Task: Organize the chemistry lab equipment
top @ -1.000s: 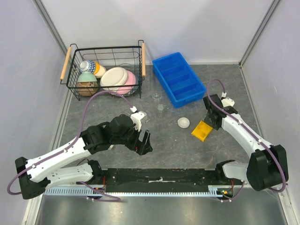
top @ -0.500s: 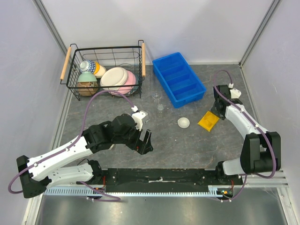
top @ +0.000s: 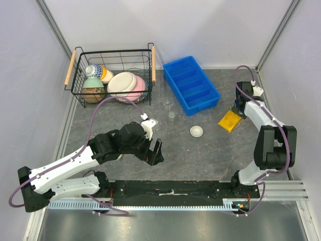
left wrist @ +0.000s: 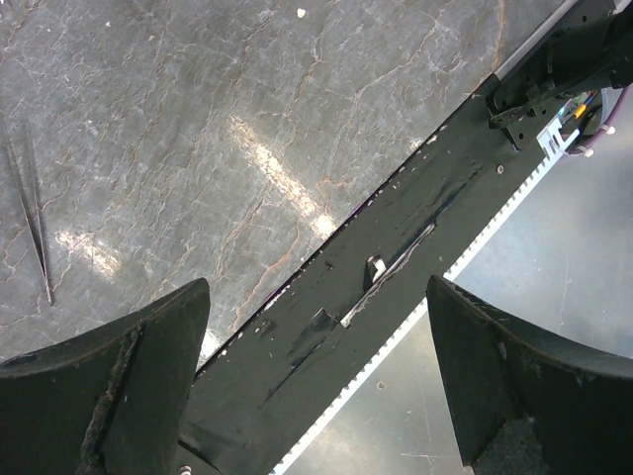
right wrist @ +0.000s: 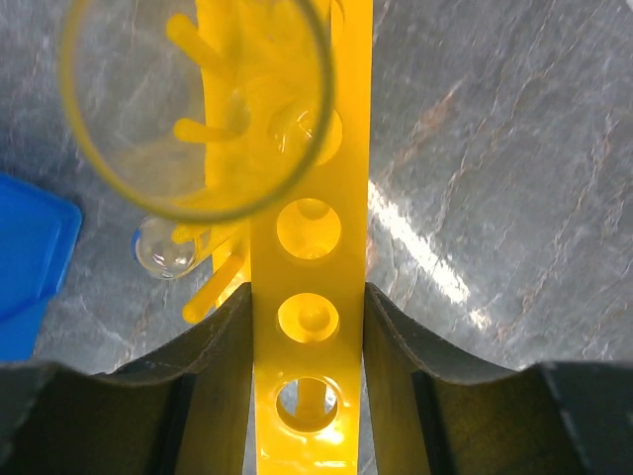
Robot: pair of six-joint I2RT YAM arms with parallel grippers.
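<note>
At the far left a wire basket (top: pixel 80 90) holds pastel bowls (top: pixel 123 84) and cups. Nearer, left of centre, the left hand (top: pixel 155 153) hangs over the grey surface (top: pixel 200 155) with its fingers (left wrist: pixel 119 386) spread wide and nothing between them. In its wrist view a pair of thin metal tweezers lies on the surface, off to one side of that hand. Just beyond it, two small clear glass vessels (top: pixel 169 109) stand near each other beside the near-left corner of the blue bin (top: pixel 191 84). The white domed dish (top: pixel 196 131) sits alone near the middle, apart from everything else. Toward the right wall, the right hand (top: pixel 235 111) is closed on the yellow rack (top: pixel 228 120), one finger (right wrist: pixel 223 376) pressed to each long edge of its holed strip (right wrist: pixel 312 297). A blurred clear glass rim (right wrist: pixel 198 109) shows over the rack's far end
</note>
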